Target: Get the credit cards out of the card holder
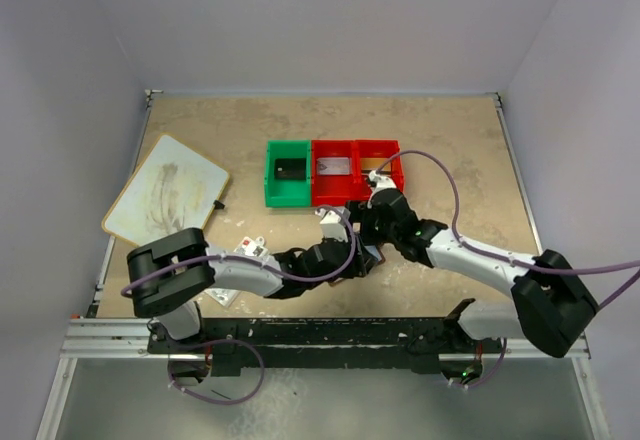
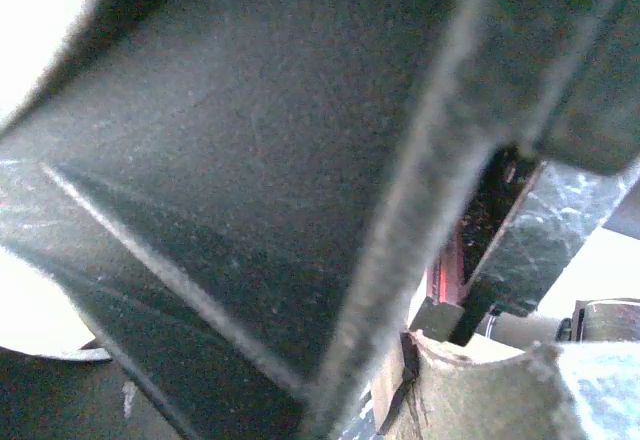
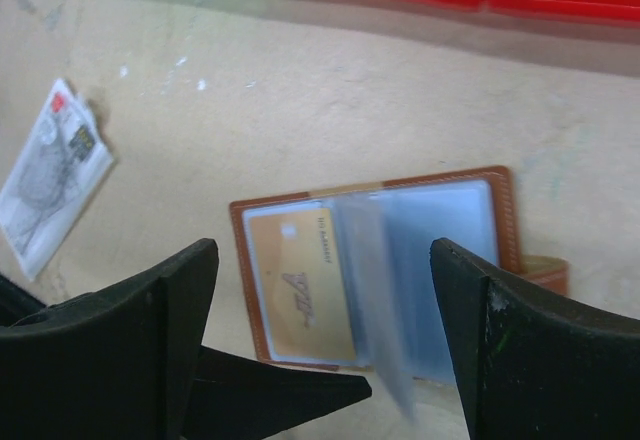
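The brown card holder (image 3: 505, 220) lies open flat on the table. A gold credit card (image 3: 298, 285) sits in its left clear pocket, and a loose clear pocket leaf (image 3: 375, 290) stands up, blurred. My right gripper (image 3: 322, 260) hovers over it, open wide, with a finger on either side and nothing between them. A dark pointed finger (image 3: 285, 392), seemingly of my left gripper (image 1: 350, 257), reaches to the holder's near edge. The left wrist view is filled by dark blurred surfaces, so its jaws do not show. A white card (image 3: 55, 175) lies on the table left of the holder.
A green bin (image 1: 270, 174) and two red bins (image 1: 337, 192) stand in a row just behind the grippers. A whiteboard (image 1: 165, 192) with a small black object at its edge lies at the left. The white card (image 1: 255, 248) lies beside my left arm.
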